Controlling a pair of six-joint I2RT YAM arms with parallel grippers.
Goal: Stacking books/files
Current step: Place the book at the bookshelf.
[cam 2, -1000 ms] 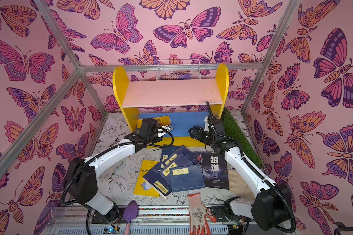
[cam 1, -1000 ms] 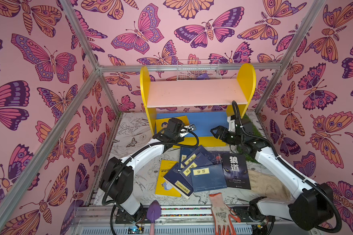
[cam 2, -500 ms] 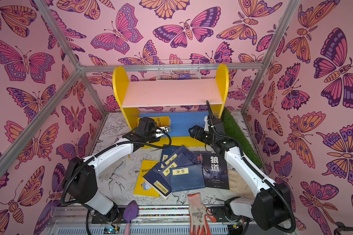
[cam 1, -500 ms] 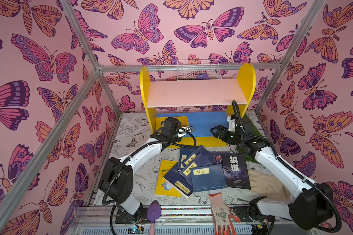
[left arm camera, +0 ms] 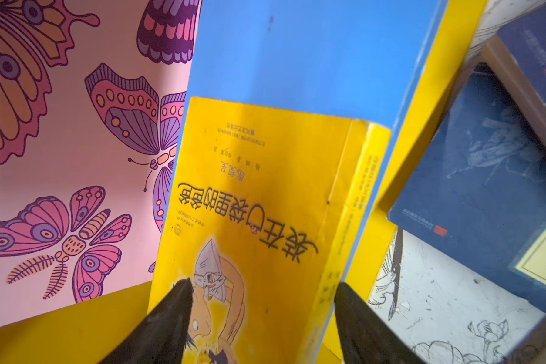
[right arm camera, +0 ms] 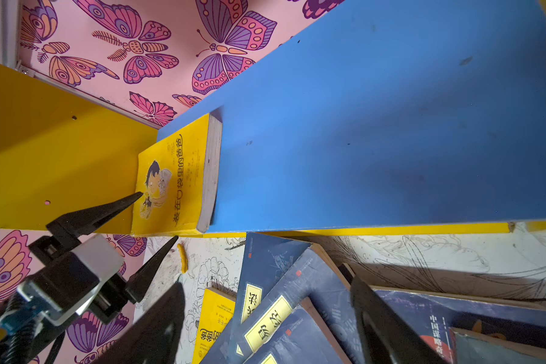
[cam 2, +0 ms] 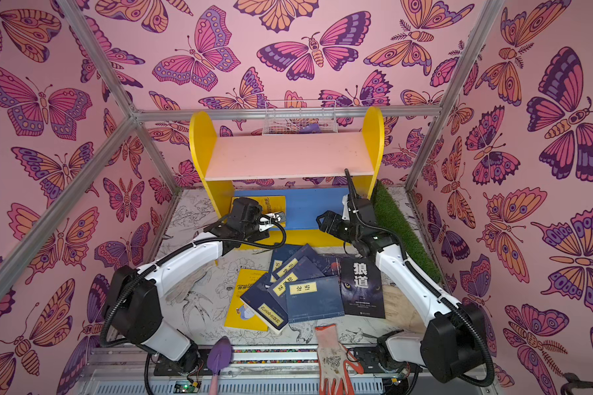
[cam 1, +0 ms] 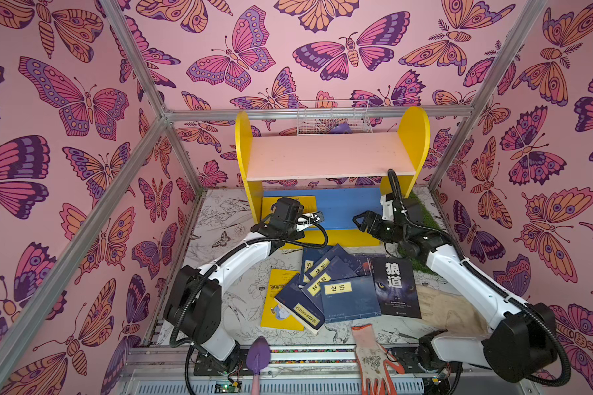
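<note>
Glossy yellow cartoon paperback (right arm camera: pixel 174 176) lies flat on the blue shelf board (right arm camera: pixel 360 126), against its yellow side panel (right arm camera: pixel 60 173).
Left gripper (right arm camera: pixel 159 216) spread at its near edge, grasping nothing — right gripper (cam 1: pixel 357 220) also spread and empty; navy paperbacks (cam 1: pixel 336 290) fan across the table (cam 1: pixel 240 307), overlapping, lower covers hidden.

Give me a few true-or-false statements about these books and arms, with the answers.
1. A yellow cartoon book lies flat on the blue shelf. True.
2. The left end effector is clamped on that book. False: its jaws stand open.
3. The wolf-face book stands upright on the blue shelf. False: it lies flat on the table.
4. The right end effector holds nothing. True.
</note>
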